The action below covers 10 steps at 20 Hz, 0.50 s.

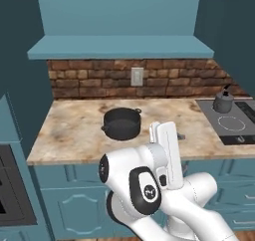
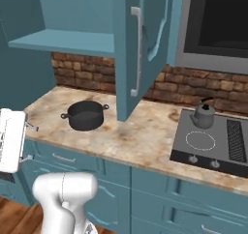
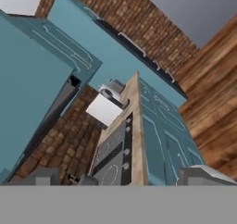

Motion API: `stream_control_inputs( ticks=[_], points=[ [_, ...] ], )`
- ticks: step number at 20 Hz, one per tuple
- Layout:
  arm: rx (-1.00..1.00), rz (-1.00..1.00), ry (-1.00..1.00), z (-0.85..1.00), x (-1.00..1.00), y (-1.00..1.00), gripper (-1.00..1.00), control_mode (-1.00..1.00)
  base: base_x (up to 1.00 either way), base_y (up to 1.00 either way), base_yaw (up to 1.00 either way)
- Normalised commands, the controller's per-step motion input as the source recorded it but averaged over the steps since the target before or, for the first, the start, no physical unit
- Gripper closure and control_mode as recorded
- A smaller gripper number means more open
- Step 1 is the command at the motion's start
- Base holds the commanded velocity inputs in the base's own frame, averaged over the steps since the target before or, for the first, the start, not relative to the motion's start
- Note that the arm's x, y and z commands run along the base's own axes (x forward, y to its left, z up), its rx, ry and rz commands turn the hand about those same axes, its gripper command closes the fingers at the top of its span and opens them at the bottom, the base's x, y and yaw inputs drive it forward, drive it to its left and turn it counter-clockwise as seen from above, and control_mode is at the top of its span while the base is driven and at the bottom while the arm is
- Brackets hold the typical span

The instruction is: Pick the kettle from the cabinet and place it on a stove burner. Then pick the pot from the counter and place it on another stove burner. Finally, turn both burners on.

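The dark-grey pot [image 1: 121,123] [image 2: 85,114] sits on the marbled counter [image 1: 74,130] [image 2: 140,136], left of the stove. The grey kettle [image 1: 223,102] [image 2: 203,116] stands on a rear burner of the dark cooktop [image 1: 234,120] [image 2: 218,146]. A white-ringed front burner [image 2: 200,141] is bare. My gripper [image 2: 31,142] hangs open and empty in front of the counter's edge, its fingers pointing toward the stove. The hand view shows the fingertips [image 3: 41,176] spread wide, with the cooktop [image 3: 113,158] far ahead. The wall cabinet [image 2: 63,42] [image 1: 119,48] stands with its door [image 2: 145,44] swung open.
The open cabinet door, with its silver bar handle [image 2: 137,51], juts out over the counter between pot and stove. A dark microwave [image 2: 218,20] hangs above the stove. Knobs [image 2: 193,158] line the cooktop's front. A brick wall [image 1: 139,78] backs the counter, with teal base cabinets [image 2: 160,194] below.
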Motion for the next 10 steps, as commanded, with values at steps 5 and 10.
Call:
stream_control_inputs(
  ticks=[5, 10],
  points=[
    [0.0, 0.0, 0.0, 0.0, 0.0, 0.0, -1.0, 1.0, 0.31, 0.22, -0.21],
    [0.0, 0.0, 0.0, 0.0, 0.0, 0.0, -1.0, 1.0, 0.29, 0.26, -0.2]
  ],
)
